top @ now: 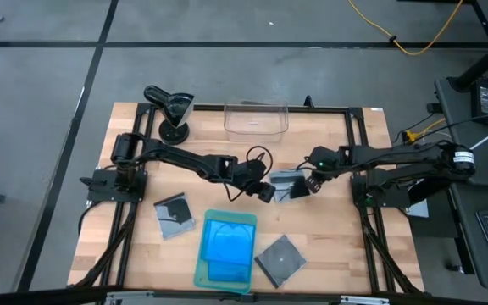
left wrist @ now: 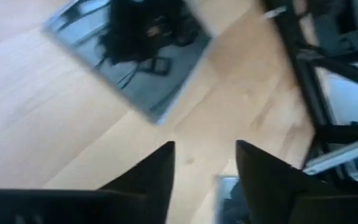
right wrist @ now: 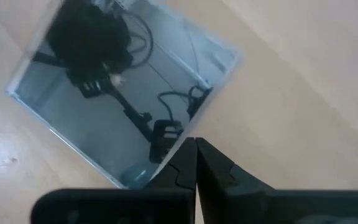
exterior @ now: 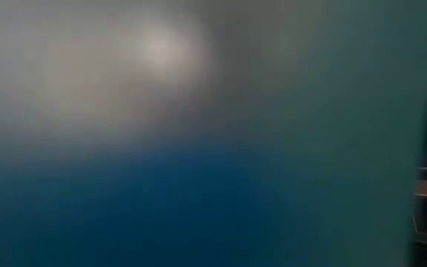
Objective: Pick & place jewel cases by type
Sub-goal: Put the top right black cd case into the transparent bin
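Step in hand, as judged: handover of the dark grey square plastic jewel case (top: 288,185) mid-tabletop (top: 329,237), beyond the pale green flat tray (top: 200,273) holding blue cases (top: 229,241).

Left pincer (top: 265,191): fingers apart, beside the case, empty.

Right pincer (top: 309,184): fingers together at the case's edge; grip uncertain.

Next move: secure it, carry it to its pile.
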`<control>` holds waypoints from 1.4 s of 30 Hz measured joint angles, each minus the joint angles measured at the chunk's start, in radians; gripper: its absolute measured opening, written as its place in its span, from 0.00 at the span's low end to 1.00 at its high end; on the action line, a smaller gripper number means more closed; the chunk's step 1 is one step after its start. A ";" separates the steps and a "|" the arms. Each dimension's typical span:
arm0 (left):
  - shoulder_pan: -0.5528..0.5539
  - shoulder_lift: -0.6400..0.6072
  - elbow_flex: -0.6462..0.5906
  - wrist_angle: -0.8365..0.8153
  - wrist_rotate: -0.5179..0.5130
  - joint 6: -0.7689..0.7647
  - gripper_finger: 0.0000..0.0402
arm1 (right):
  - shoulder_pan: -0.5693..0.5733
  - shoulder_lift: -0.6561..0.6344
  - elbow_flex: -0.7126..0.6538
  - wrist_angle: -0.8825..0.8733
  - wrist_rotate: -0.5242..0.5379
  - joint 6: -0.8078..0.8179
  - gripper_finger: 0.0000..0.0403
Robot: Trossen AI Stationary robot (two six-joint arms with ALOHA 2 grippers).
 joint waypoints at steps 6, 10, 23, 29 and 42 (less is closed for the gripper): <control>0.020 0.001 -0.058 -0.002 0.004 -0.027 0.50 | 0.022 0.001 -0.033 0.012 -0.019 0.060 0.02; 0.037 0.000 -0.069 -0.002 0.004 -0.019 0.52 | 0.024 0.034 -0.033 0.079 -0.058 0.048 0.01; 0.079 0.000 -0.069 -0.015 0.005 0.021 0.52 | 0.024 0.230 0.036 0.311 -0.169 -0.048 0.01; 0.077 0.000 -0.069 -0.032 0.005 0.023 0.52 | 0.034 0.211 0.167 0.221 -0.128 -0.126 0.01; 0.078 0.028 -0.069 -0.036 0.001 0.008 0.52 | 0.029 0.218 0.126 -0.030 0.043 -0.132 0.01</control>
